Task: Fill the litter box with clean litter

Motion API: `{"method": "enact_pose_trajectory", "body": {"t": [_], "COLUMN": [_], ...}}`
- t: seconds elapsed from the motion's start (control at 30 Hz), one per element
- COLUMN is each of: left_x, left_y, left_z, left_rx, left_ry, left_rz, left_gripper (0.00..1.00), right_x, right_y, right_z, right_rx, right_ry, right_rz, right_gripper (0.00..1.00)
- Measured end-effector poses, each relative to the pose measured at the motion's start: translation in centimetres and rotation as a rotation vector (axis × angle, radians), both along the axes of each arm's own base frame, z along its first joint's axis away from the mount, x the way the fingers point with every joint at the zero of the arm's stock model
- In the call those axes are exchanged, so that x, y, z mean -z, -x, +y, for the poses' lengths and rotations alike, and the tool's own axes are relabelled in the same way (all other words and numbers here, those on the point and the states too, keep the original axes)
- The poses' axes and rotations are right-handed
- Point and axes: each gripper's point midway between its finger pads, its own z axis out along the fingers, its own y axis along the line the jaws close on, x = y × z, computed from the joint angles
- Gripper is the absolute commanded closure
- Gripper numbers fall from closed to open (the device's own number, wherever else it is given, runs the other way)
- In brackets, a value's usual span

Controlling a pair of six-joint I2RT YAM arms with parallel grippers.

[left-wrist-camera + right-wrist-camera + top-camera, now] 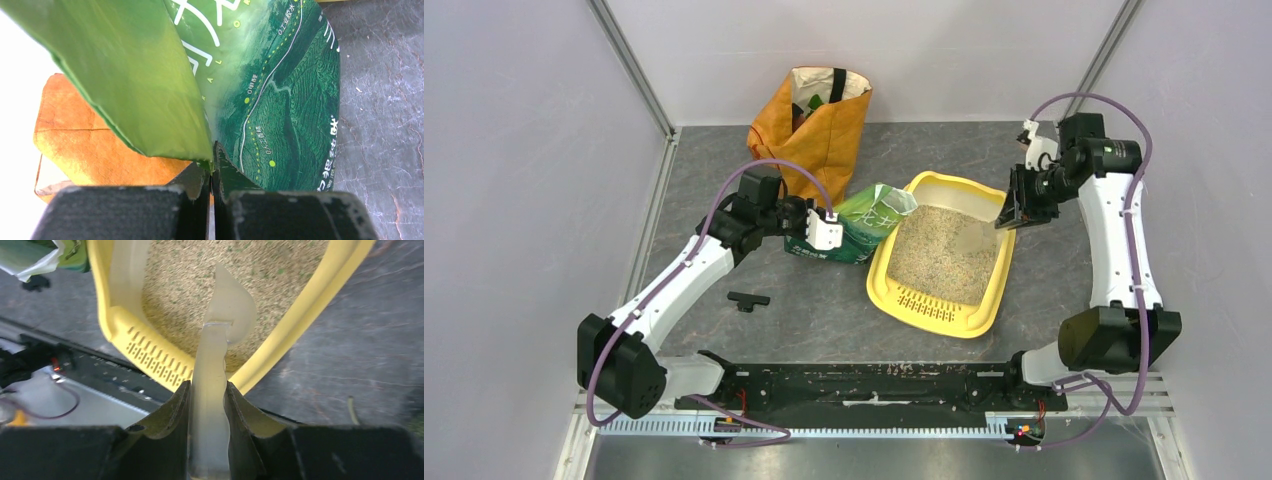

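The yellow litter box (979, 317) lies mid-table, holding beige litter (942, 255) speckled green. It also shows in the right wrist view (150, 347), with its litter (185, 285). The green litter bag (856, 222) lies tipped, its open mouth at the box's left rim. My left gripper (826, 232) is shut on the bag's upper edge. My right gripper (1016, 205) is shut on the handle of a translucent scoop (220, 330), whose blade hangs over the litter near the box's right rim.
An orange shopping bag (816, 125) stands at the back left, just behind the litter bag; it also shows in the left wrist view (85, 135). A small black part (748, 300) lies on the table left of the box. White walls enclose the table.
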Motion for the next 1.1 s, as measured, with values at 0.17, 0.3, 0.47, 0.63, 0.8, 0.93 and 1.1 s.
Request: {"method": "enact_pose_trajectory", "body": {"t": [0.17,0.3,0.47,0.63,0.8,0.93,1.1], "left_x": [0.1,0.1,0.1,0.1,0.1,0.1,0.1], "left_y": [-0.1,-0.1,-0.1,-0.1,-0.1,-0.1,-0.1], "left_z": [0.0,0.0,-0.1,-0.1,-0.1,-0.1,-0.1], "left_rx": [0.0,0.0,0.001,0.001,0.001,0.001,0.001], "left_ry": [-0.001,-0.001,-0.001,-0.001,-0.001,-0.001,-0.001], "left_rz": [0.001,0.002,0.002,0.002,0.002,0.002,0.002], "left_gripper": [0.98,0.98,0.98,0.98,0.98,0.98,0.98], "right_x": [-1.3,-6.9,-10.2,-11.9,-12.1,-11.3,-9.9], "right_y": [-0.8,-3.0,-2.9,-2.0,-1.8,-2.2,-2.7], "right_z": [0.4,2.3,5.7,8.8,9.7,9.8,9.9], "right_rx": [-0.05,-0.094,-0.18,-0.278,-0.313,-0.331,-0.359], "right_ry": [0.127,0.051,-0.056,-0.135,-0.159,-0.148,-0.1], "right_rz": [-0.089,-0.27,-0.37,-0.411,-0.413,-0.396,-0.364], "right_gripper": [1.0,1.0,1.0,1.0,1.0,1.0,1.0]}}
